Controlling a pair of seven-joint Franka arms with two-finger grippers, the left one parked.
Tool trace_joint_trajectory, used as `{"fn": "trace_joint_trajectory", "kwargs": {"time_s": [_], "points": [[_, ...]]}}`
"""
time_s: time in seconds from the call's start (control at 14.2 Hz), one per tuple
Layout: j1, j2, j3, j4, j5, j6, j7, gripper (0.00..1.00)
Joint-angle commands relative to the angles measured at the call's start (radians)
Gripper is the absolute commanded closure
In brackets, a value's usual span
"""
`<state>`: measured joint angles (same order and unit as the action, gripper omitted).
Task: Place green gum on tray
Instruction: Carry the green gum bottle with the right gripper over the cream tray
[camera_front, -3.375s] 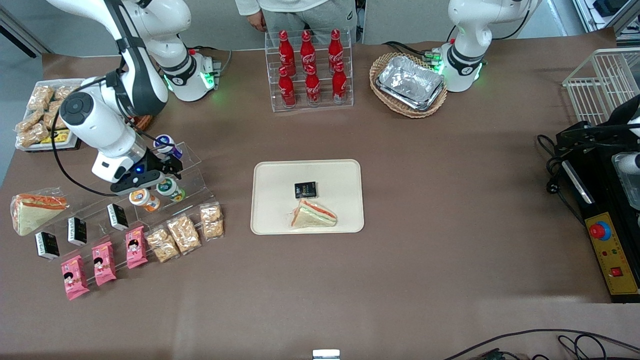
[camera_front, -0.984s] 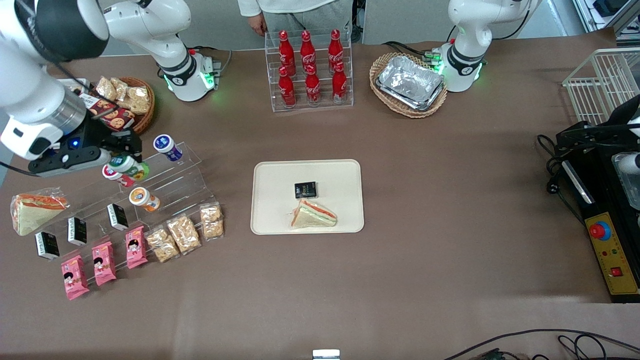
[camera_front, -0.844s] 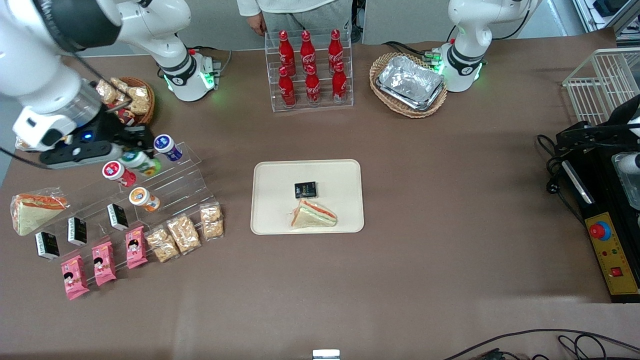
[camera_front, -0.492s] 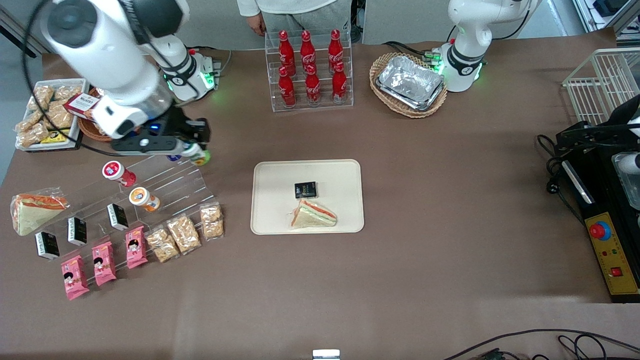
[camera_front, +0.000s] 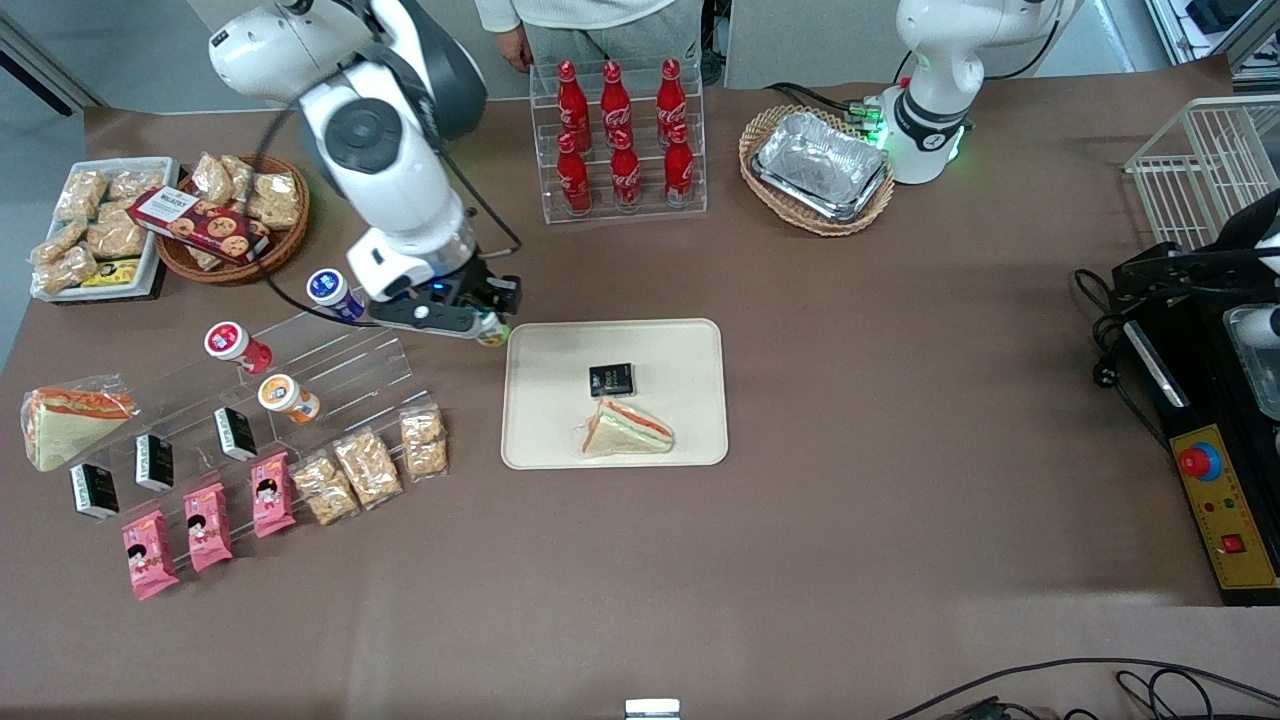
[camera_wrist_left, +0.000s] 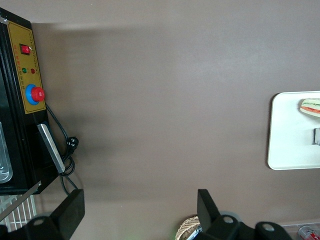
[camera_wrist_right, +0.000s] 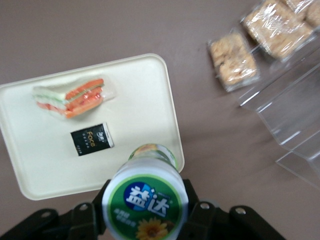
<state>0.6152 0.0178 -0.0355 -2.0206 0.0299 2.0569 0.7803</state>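
Note:
My right gripper (camera_front: 490, 318) is shut on the green gum (camera_front: 492, 335), a small bottle with a green-and-white lid, held in the air at the corner of the tray nearest the working arm's base. The lid fills the space between the fingers in the right wrist view (camera_wrist_right: 145, 201). The cream tray (camera_front: 540, 430) lies mid-table and holds a wrapped sandwich (camera_front: 628, 428) and a small black packet (camera_front: 611, 379). The right wrist view shows the tray (camera_wrist_right: 145, 100) below the bottle, with the sandwich (camera_wrist_right: 72, 96) and the black packet (camera_wrist_right: 92, 138).
A clear stepped stand (camera_front: 340, 375) toward the working arm's end holds a blue-lidded bottle (camera_front: 329, 289), a red-lidded one (camera_front: 231, 344) and an orange-lidded one (camera_front: 286, 397). Snack packs (camera_front: 370, 466) lie nearer the camera. A rack of cola bottles (camera_front: 620, 140) and a basket of foil trays (camera_front: 820, 165) stand farther back.
The gripper lifted the green gum off the clear stand, swung up and away, then carried it sideways toward the tray; it now hangs at the tray's corner.

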Motion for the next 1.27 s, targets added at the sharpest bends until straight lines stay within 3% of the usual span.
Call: {"fn": "trace_joint_trajectory", "kwargs": {"time_s": [0.0,0.56,1.05,1.12,1.2], "points": [[0.024,-0.018,-0.011,-0.200,-0.001,0.220,0.025,0.95],[0.075,0.175,-0.012,-0.294,-0.002,0.531,0.071,0.95],[0.077,0.257,-0.014,-0.297,-0.013,0.615,0.083,0.95],[0.075,0.261,-0.014,-0.296,-0.016,0.618,0.083,0.91],[0.075,0.269,-0.014,-0.296,-0.016,0.624,0.083,0.63]]}}
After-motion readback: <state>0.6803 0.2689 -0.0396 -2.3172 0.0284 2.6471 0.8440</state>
